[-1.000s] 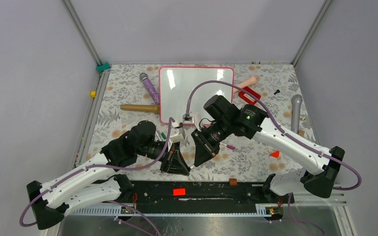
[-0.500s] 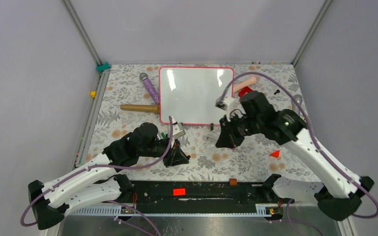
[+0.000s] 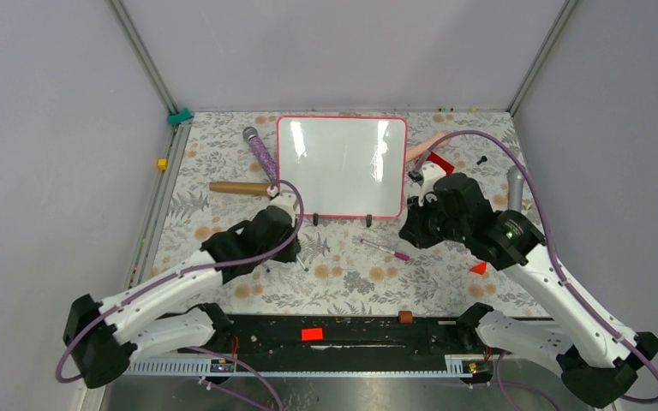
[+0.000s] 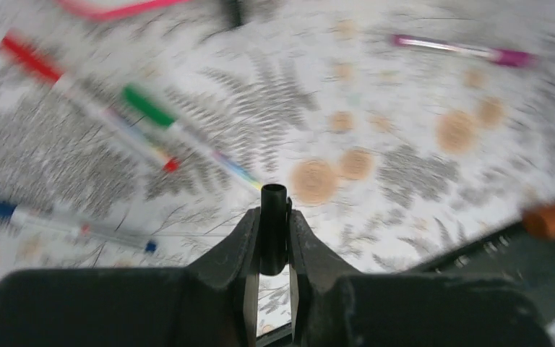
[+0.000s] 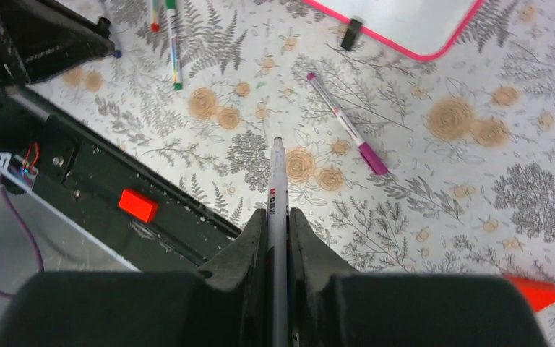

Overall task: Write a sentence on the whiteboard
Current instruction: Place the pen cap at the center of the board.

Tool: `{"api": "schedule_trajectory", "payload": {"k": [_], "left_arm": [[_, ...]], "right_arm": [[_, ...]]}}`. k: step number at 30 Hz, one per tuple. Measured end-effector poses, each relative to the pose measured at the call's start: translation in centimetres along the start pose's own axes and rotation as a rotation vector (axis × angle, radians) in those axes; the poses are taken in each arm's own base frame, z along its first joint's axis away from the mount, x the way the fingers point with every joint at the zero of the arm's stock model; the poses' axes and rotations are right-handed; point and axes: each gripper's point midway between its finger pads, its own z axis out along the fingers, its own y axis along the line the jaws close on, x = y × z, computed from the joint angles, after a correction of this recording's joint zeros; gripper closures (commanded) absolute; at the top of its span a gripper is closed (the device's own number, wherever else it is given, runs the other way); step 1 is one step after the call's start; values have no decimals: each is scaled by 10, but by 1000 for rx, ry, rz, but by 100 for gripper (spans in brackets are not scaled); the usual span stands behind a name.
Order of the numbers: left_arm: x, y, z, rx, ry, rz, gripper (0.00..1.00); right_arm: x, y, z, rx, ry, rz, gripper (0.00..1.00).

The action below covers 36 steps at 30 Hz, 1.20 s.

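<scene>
At the far middle of the floral bench (image 3: 445, 282), the whiteboard (image 3: 343, 167) is sitting with its two black feet facing the arms. From its base at the near left, the left arm is stretching low and forward, its wrist ending just beside the board's near-left corner. The left tool (image 4: 274, 215) is clenching a short black cap (image 4: 274, 195), and red, green and blue-capped markers are lying on the bench beyond it. The right arm is rising from the near right and bending inward, its wrist hanging just off the board's right edge. The right tool (image 5: 277, 217) is gripping a white marker (image 5: 278, 173), which is pointing down toward the bench near a purple-capped pen (image 5: 347, 123)
</scene>
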Motion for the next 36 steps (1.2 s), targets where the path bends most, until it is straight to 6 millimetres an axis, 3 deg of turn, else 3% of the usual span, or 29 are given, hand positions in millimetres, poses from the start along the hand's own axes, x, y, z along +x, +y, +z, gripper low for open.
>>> {"api": "schedule_trajectory", "payload": {"k": [4,7,11,17,25,30,33,36], "left_arm": [[12,63,18,-286,63,-210,100],[14,107,19,-469,55,-360,100],[17,136,15,-606,25,-440,98],[23,148,19,-688,27,-449,95],[41,157,28,-733,70,-428,94],[51,160,31,-747,95,-418,72],[47,160,32,-741,78,-418,51],[40,158,30,-727,50,-425,43]], "right_arm": [[6,-11,-1,45,-83,71,100],[10,-14,-3,46,-144,127,100],[14,-14,-3,41,-163,167,100],[13,-14,-6,39,-175,183,100],[9,-18,-26,46,-272,201,100],[14,-21,-32,55,-285,224,100],[25,-27,-32,84,-264,262,100],[36,-35,-31,136,-225,316,100]]}}
